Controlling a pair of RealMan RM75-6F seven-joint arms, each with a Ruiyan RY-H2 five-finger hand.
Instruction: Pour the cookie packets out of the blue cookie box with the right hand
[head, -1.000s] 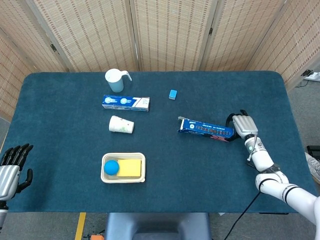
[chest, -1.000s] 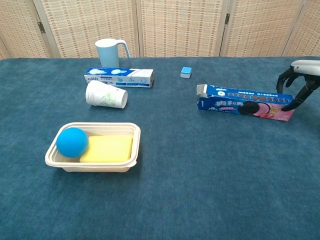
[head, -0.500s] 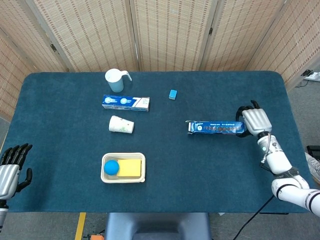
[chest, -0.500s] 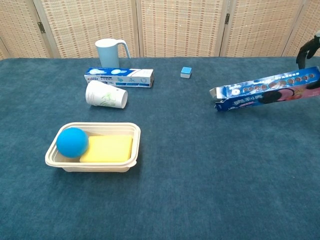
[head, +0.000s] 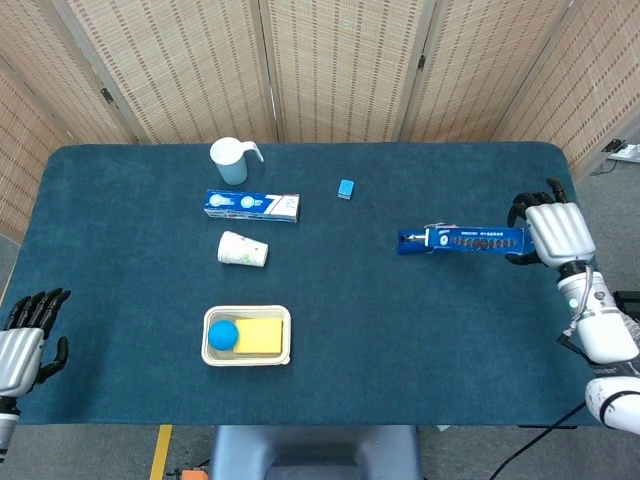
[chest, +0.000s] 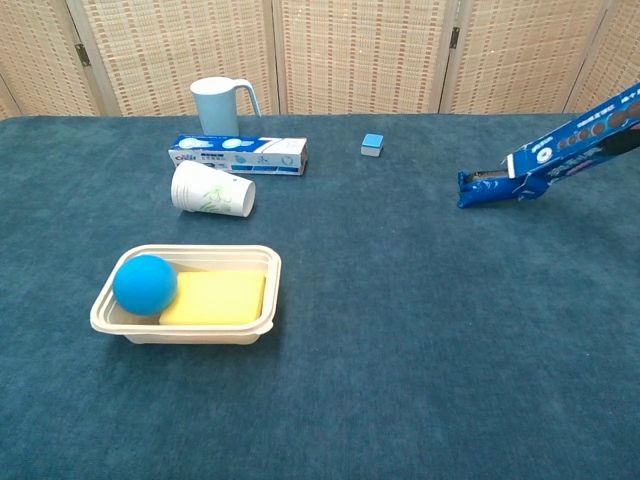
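One unreadable blue cookie box

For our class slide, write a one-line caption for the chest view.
Blue cookie box tilted open-end-down above the table, a packet emerging.

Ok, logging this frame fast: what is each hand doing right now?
Left hand: open, fingers apart, holding nothing, at the table's near left edge.
Right hand: holds the cookie box, tilted with its open end down.

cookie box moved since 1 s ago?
Yes. The cookie box went right, farther from the small blue block, held by the right hand. In the chest view it is off the table, open end tilted down.
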